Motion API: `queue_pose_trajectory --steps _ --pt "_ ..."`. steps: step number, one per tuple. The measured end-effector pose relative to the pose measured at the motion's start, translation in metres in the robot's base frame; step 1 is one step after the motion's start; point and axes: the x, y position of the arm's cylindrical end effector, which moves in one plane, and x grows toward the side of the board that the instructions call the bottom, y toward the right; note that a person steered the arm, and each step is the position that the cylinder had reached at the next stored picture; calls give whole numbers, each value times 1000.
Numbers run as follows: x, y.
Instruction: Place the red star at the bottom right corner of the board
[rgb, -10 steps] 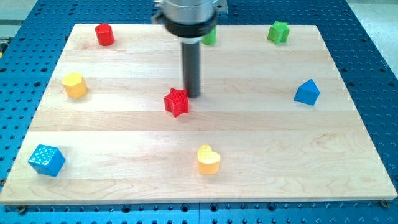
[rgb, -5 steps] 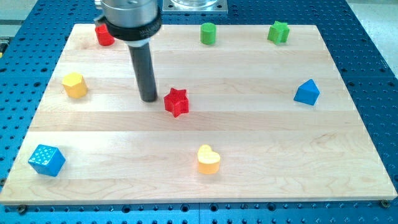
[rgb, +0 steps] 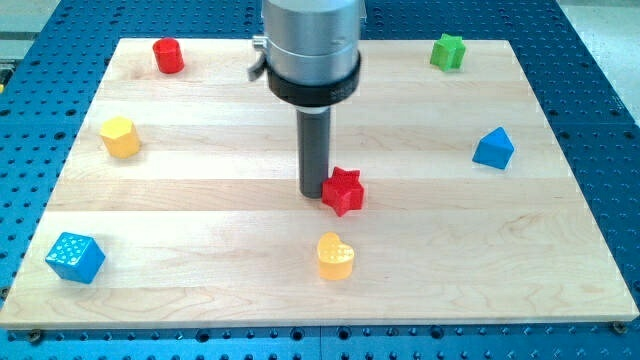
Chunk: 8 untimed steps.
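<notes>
We push the red star (rgb: 343, 191) toward the board's (rgb: 560, 250) bottom right corner.

Camera view: our tip (rgb: 316, 194) sits against the star's left side, touching or very nearly so, which suits a shove toward the view's right. We carry no jaws, only the bare rod, so nothing is clamped. The star lies near the board's middle, just above the yellow heart (rgb: 335, 256) and well apart from its goal corner, so most of the trip remains. The blue block (rgb: 493, 148) stands further right, above the likely path; the corner itself looks free.
</notes>
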Motion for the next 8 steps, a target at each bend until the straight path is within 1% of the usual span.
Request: queue_pose_trajectory --steps 1,3,4,5,6,7,8 --pt "25 41" --pt "91 151" --pt "113 172" --pt "132 130" --pt "139 139" --pt "138 198" --pt "136 227"
